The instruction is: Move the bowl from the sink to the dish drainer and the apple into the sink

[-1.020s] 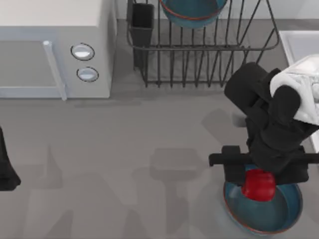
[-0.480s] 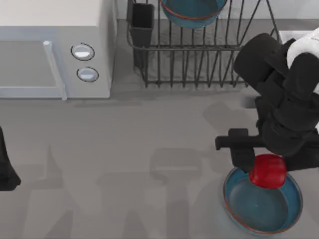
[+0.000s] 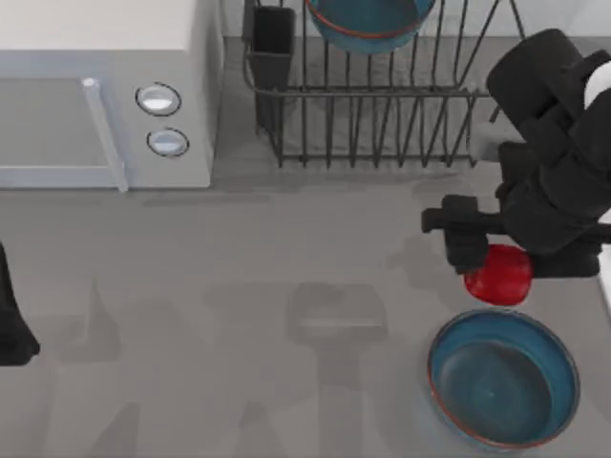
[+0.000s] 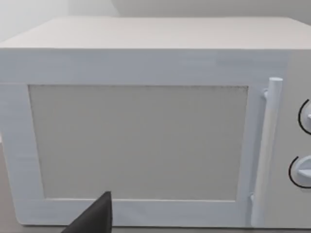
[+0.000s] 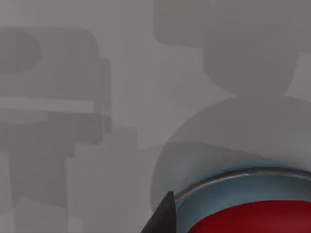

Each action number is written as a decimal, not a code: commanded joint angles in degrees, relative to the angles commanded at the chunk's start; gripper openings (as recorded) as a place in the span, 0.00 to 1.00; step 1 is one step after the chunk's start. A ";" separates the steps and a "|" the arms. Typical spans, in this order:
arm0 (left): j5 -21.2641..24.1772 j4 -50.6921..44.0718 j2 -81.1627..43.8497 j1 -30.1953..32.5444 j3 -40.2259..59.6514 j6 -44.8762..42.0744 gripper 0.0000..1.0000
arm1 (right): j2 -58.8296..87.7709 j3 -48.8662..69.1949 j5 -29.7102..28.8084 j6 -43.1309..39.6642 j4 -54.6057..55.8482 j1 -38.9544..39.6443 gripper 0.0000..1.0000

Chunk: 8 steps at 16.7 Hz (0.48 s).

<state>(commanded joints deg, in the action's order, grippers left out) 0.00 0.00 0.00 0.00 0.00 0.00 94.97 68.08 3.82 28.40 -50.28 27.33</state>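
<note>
My right gripper (image 3: 503, 261) is shut on the small red apple (image 3: 498, 277) and holds it above the table, just behind the wide shallow blue dish (image 3: 503, 378). In the right wrist view the apple (image 5: 252, 218) sits low in the picture over the dish's rim (image 5: 233, 180), beside one dark fingertip (image 5: 163, 216). The deep teal bowl (image 3: 368, 24) rests in the dark wire dish drainer (image 3: 382, 114) at the back. A sliver of the sink's pale rim (image 3: 605, 286) shows at the right edge, the rest hidden behind my right arm. My left arm (image 3: 10, 324) is parked at the left edge.
A white microwave (image 3: 95, 86) with two round knobs stands at the back left and faces the left wrist camera (image 4: 146, 121). The dark cutlery holder (image 3: 272, 48) sits on the drainer's left corner. Bare grey tabletop lies between the microwave and the shallow dish.
The right gripper has lifted the apple out of the shallow dish and carried it toward the back of the table. The left arm has not moved.
</note>
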 joint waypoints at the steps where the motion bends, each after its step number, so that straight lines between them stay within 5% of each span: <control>1: 0.00 0.00 0.00 0.00 0.00 0.00 1.00 | 0.17 -1.10 1.00 -1.11 3.83 -2.27 0.00; 8: 0.00 0.00 0.00 0.00 0.00 0.00 1.00 | -0.50 -11.48 7.36 -8.45 33.80 -19.17 0.00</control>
<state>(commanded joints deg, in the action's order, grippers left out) 0.00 0.00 0.00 0.00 0.00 0.00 94.47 56.60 11.18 19.96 -16.49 8.17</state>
